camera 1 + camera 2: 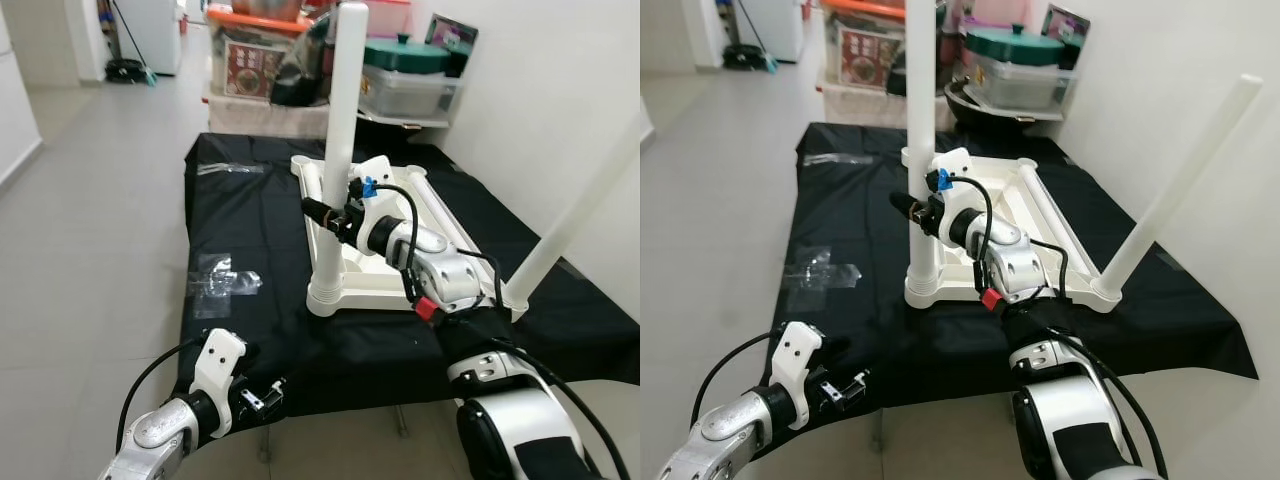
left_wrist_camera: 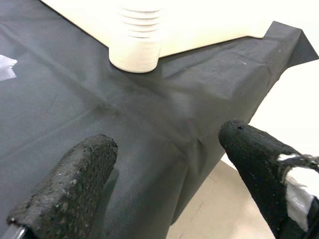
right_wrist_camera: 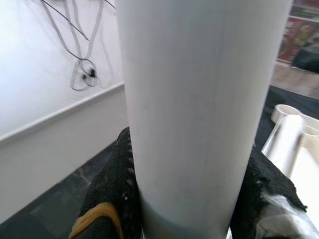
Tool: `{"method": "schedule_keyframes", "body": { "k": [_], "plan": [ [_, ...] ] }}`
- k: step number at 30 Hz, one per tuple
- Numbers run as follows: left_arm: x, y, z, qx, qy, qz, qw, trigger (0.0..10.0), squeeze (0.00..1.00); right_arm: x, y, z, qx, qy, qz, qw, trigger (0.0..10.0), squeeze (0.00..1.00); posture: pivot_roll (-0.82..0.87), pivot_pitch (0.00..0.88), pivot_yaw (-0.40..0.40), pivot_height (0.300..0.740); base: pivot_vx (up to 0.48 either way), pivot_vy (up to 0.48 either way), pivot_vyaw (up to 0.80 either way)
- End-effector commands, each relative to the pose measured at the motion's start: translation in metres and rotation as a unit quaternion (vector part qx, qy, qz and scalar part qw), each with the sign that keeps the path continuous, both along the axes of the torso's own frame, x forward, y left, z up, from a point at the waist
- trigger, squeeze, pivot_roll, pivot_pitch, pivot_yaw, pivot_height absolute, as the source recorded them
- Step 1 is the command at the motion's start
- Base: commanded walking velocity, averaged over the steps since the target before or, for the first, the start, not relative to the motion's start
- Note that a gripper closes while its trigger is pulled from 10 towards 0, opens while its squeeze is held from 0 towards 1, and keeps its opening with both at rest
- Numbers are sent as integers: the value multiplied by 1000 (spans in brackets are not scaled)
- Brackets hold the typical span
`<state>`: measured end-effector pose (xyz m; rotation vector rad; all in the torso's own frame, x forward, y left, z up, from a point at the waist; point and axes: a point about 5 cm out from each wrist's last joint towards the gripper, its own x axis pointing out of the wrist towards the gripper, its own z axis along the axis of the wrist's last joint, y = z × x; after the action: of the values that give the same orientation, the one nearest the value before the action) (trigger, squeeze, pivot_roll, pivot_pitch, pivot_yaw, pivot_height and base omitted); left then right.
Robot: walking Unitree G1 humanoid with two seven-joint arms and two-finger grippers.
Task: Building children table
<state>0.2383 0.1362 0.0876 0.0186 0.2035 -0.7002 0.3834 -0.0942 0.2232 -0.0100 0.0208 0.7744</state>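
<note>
Right wrist view: smooth white cylindrical leg [image 3: 199,109], matte plastic w/ a faint sheen, sits squarely betw. two rough black foam-textured fingers [image 3: 112,184], one on each side, both pressed to it. So the right gripper [image 1: 322,215] is clamped round the leg partway up its length.

From the head cam: the leg stands upright in a ribbed round socket [image 1: 331,296] at the near-left corner of the upturned white tabletop [image 1: 385,272], a rectangular plastic slab w/ raised rim and moulded ribs. A 2nd white leg [image 1: 575,215] rises from the near-right corner, leaning outward, well apart from the right fingers. A short white tube [image 3: 284,142] lies on the tabletop just beyond the held leg.

Tabletop rests on a black woven cloth [image 1: 250,215], slightly creased, draped over a low platform. Clear plastic wrap [image 1: 222,280] and a strip of tape [image 1: 230,168] lie on the cloth, left of the tabletop.

Left gripper [image 1: 262,398] hovers low at the cloth's near edge, fingers [image 2: 75,184] wide apart, nothing betw. them; coarse black pads. The socket is ahead of them, near but not touching.

Further back: stacked boxes [image 1: 260,60], a green-lidded container [image 1: 405,75], white wall w/ loose cables [image 3: 82,74], pale tiled floor [image 1: 90,210].
</note>
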Motion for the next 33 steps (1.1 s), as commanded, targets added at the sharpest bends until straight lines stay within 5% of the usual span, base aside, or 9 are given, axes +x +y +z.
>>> {"method": "schedule_keyframes", "body": {
  "k": [1, 14, 21, 33],
  "plan": [
    [-2, -4, -1, -5, 3, -4, 1000, 10000, 0, -4, 2, -36, -1, 80, 18, 997, 0, 0, 47, 0, -168, 740, 0, 0, 0],
    [-4, -1, -1, 0, 4, -3, 1000, 10000, 0, -7, -8, -30, 52, 43, 106, 992, 0, 0, 62, 0, -168, 740, 0, 0, 0],
    [-4, 0, -1, 1, 4, -3, 1000, 10000, 0, -7, -10, -31, 67, 26, 101, 992, 0, 0, 64, 0, -165, 740, 0, 0, 0],
    [-4, 0, 0, 2, 4, -3, 1000, 10000, 0, -9, -14, -43, 28, 55, 145, 987, 0, 0, 66, 0, -167, 740, 0, 0, 0]
  ]
}}
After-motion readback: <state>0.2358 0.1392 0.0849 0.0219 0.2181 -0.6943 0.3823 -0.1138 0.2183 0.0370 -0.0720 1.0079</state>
